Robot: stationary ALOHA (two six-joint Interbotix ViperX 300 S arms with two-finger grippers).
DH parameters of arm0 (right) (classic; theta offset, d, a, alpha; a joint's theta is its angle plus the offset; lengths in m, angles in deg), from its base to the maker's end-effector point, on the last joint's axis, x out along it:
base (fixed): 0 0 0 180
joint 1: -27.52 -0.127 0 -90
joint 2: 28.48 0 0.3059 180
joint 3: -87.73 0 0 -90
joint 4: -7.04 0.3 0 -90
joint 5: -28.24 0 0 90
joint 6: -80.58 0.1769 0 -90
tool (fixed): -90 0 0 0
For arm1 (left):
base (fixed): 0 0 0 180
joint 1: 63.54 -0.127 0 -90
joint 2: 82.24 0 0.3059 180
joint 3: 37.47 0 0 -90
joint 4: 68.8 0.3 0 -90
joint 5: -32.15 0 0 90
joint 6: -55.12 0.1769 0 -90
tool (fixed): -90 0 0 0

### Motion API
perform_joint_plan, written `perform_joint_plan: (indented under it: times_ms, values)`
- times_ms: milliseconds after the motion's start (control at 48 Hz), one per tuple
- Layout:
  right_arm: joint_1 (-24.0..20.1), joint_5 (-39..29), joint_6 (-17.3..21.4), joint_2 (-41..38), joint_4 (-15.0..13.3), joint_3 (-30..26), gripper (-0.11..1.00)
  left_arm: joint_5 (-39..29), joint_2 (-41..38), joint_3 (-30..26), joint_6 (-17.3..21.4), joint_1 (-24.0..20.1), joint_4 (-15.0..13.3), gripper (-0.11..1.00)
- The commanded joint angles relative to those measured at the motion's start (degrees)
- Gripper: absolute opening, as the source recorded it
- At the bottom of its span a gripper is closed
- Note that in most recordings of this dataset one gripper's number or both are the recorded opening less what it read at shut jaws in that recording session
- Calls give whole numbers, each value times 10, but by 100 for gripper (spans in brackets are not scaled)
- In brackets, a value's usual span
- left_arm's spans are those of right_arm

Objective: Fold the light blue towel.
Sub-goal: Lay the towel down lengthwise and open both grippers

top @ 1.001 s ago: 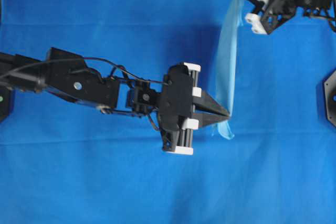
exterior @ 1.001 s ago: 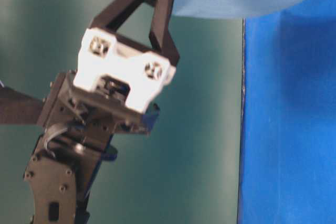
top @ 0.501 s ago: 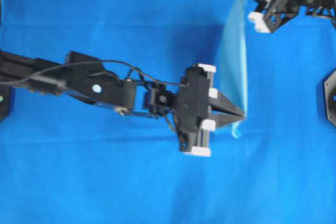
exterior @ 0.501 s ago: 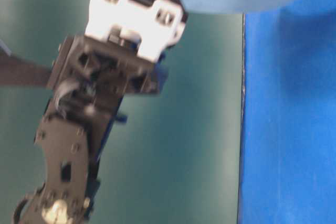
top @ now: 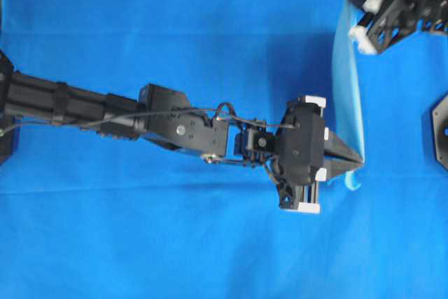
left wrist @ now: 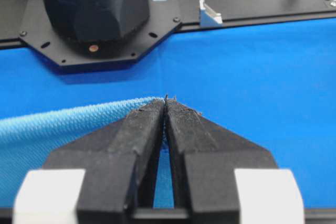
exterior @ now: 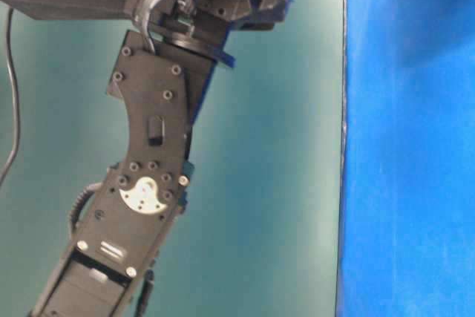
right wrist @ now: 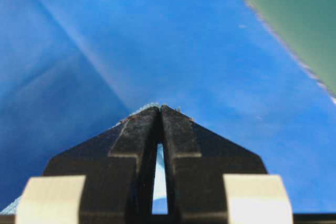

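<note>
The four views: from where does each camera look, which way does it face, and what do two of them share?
Overhead: above, facing down; both arms hold the light blue towel over the table cloth.
Table-level: low beside the cloth's edge; one black arm, towel unseen.
Left wrist: behind the left gripper, jaws shut on towel.
Right wrist: behind the right gripper, jaws shut on towel.
Both wrist views share the pinched towel.

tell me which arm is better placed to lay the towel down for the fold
Left, probably. The left gripper pinches the light blue towel at its lower corner; the right gripper grips the far corner near the table cloth edge.
</note>
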Motion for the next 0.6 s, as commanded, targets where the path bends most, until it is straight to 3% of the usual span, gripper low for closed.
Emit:
perform_joint_plan:
  times_ms: [0,146,334,584]
  values:
    - [15,25,0,-33,-4,-32,2,15,28,21,-7,25,1,4]
    - [15,76,-1,-110,-4,-73,2,62,62,106,-31,26,-8,4]
    - [6,120,-1,-203,-5,-136,2,115,101,213,-92,31,-7,4]
    - [-14,126,-1,-271,-5,-190,2,131,123,281,-120,35,-8,4]
